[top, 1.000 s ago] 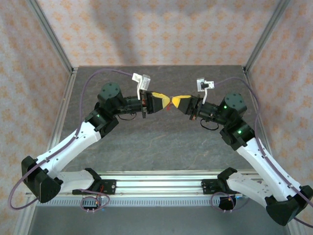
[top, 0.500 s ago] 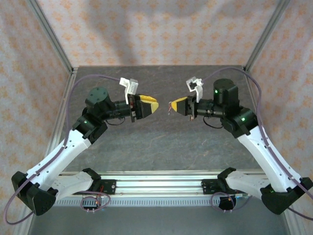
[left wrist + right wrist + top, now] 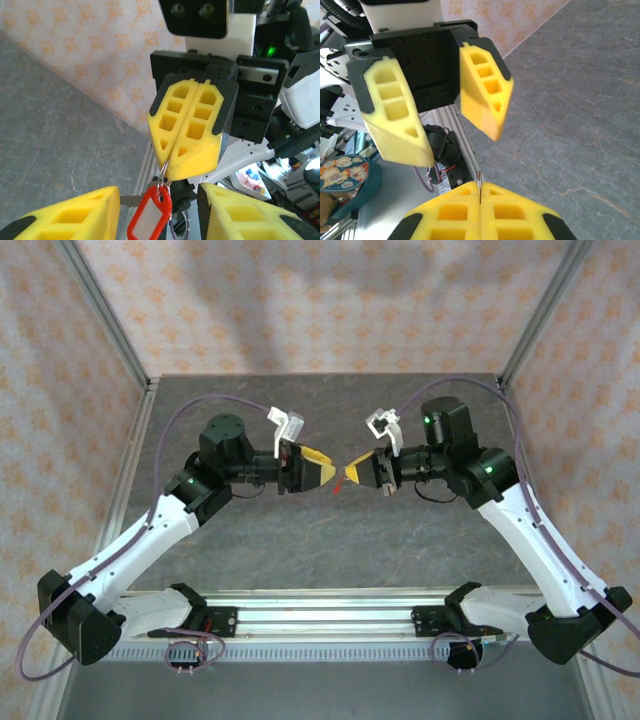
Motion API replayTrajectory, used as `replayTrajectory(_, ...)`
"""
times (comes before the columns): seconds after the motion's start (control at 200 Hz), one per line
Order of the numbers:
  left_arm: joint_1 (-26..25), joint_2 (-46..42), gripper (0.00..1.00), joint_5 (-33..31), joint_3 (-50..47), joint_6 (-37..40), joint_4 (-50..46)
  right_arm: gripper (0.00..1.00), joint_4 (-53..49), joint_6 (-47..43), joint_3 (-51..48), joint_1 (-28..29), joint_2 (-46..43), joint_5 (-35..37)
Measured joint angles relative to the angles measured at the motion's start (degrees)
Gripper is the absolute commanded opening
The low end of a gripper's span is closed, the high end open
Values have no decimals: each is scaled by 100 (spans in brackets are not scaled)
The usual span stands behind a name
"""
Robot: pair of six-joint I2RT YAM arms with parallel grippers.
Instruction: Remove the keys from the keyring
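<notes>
My right gripper [image 3: 357,466] is shut on the thin metal ring [image 3: 164,171] of the keyring, held in the air over the table's middle. The ring's edge pokes out between its shut pads [image 3: 479,186]. The keyring's red tag [image 3: 150,212] hangs below the ring and shows as a small red spot [image 3: 340,483] in the top view. A pale silvery key [image 3: 134,200] lies partly hidden behind the tag. My left gripper [image 3: 322,476] faces the right one, open. Its yellow fingers [image 3: 65,220] stand on either side of the tag without touching it.
The grey stone-patterned table [image 3: 330,550] lies well below both grippers. An aluminium rail [image 3: 320,605] with the arm bases runs along the near edge. Patterned walls and metal posts [image 3: 110,330] close in the back and sides.
The grippers were together, drew apart, and have closed in again. The left jaws have opened partway; the right gripper stays shut on the ring with the tag dangling.
</notes>
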Motion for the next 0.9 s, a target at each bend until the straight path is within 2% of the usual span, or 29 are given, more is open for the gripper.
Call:
replayTrajectory(0.22,-219,201,36,70,149,203,-247,3,-2,-42,2,0,0,-146)
replayTrajectory(0.531,-219,267,26,144,286,254,-308,4,-74,-79,11,2,0,-289)
replayTrajectory(0.636,-267,310,16,164,339,264,-321,4,-118,-81,11,0,0,-291)
replayTrajectory(0.896,-319,321,4,186,367,391,-402,4,-190,-79,24,-2,-9,-236)
